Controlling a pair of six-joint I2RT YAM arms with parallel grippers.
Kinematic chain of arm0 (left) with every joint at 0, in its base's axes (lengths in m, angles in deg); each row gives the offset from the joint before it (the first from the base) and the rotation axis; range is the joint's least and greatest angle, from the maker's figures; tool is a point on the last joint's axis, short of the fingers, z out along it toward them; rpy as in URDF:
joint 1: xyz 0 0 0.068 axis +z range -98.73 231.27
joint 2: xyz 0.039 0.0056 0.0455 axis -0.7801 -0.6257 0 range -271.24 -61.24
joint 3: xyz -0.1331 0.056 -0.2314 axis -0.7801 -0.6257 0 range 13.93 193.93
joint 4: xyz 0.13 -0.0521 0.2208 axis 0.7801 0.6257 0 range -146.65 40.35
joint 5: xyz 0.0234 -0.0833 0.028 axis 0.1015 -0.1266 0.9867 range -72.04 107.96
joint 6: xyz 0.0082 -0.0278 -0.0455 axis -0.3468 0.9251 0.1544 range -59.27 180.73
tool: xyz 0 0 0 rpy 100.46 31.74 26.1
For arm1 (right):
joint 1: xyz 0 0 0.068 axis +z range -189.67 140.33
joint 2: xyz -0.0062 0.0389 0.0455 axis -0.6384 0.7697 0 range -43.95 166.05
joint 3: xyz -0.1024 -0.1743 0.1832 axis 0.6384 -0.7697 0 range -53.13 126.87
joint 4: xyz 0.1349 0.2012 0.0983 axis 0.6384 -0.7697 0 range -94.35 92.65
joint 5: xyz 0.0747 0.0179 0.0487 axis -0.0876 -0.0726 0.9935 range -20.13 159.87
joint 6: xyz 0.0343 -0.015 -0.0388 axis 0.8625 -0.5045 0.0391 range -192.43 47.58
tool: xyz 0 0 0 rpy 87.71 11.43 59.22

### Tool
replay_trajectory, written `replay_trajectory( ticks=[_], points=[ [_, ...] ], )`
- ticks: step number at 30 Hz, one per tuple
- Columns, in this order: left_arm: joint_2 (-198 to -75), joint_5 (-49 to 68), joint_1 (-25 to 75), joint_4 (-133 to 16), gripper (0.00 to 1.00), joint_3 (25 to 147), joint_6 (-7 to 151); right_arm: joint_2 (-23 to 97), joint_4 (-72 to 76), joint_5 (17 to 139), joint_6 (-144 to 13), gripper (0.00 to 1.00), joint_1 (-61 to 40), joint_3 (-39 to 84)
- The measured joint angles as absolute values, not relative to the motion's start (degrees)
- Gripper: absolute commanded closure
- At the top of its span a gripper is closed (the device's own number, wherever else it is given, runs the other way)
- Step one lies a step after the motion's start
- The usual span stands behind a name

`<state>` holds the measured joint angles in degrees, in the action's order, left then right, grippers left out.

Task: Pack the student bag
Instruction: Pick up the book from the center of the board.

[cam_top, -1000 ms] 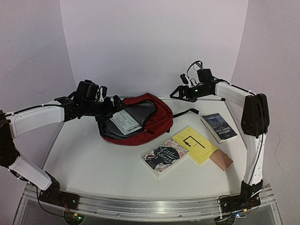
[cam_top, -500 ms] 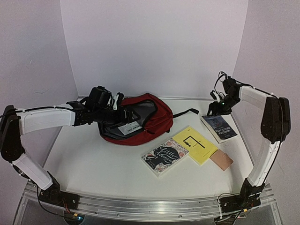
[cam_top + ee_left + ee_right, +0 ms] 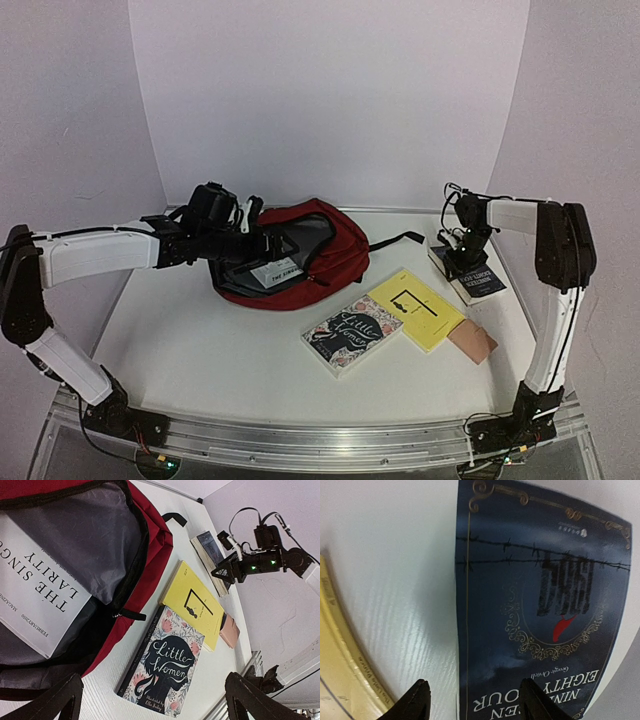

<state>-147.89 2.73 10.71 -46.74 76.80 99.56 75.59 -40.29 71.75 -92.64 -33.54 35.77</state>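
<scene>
Above the blue book (image 3: 540,630), right jaws spread; left jaws spread over the student bag (image 3: 342,264).

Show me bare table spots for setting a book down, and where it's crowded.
Widest bare patch: near-left table, in front of the red backpack, left of Little Women. A narrower strip runs along the near edge. Crowded: the right side, with Little Women, yellow book, pink pad and dark blue book close together, the right hand over the last.
</scene>
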Motion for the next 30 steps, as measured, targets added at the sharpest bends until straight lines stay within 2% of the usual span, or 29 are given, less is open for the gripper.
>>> replay_trajectory(
  ticks=[3,7,8,9,21,30],
  points=[
    [-147.0,3.0,10.7,-46.8,0.00,76.8,99.6,76.6,-40.1,70.0,-93.1,0.58,-33.5,35.8],
    [-146.4,3.1,10.7,-46.8,0.00,76.8,99.6,76.6,-40.0,68.9,-93.1,0.92,-33.4,35.8],
    [-146.4,3.1,10.7,-46.8,0.00,76.8,99.6,76.6,-40.0,68.9,-93.3,0.98,-33.3,35.8],
    [-146.4,3.1,10.7,-46.8,0.00,76.8,99.5,76.6,-40.0,68.7,-93.2,1.00,-33.2,35.9],
    [-146.4,3.1,10.7,-46.7,0.00,76.8,99.5,71.9,-40.9,69.6,-92.4,1.00,-33.6,36.6],
    [-146.4,3.2,10.7,-46.8,0.00,76.8,99.5,65.4,-43.8,74.0,-90.1,1.00,-33.9,42.0]
  ],
)
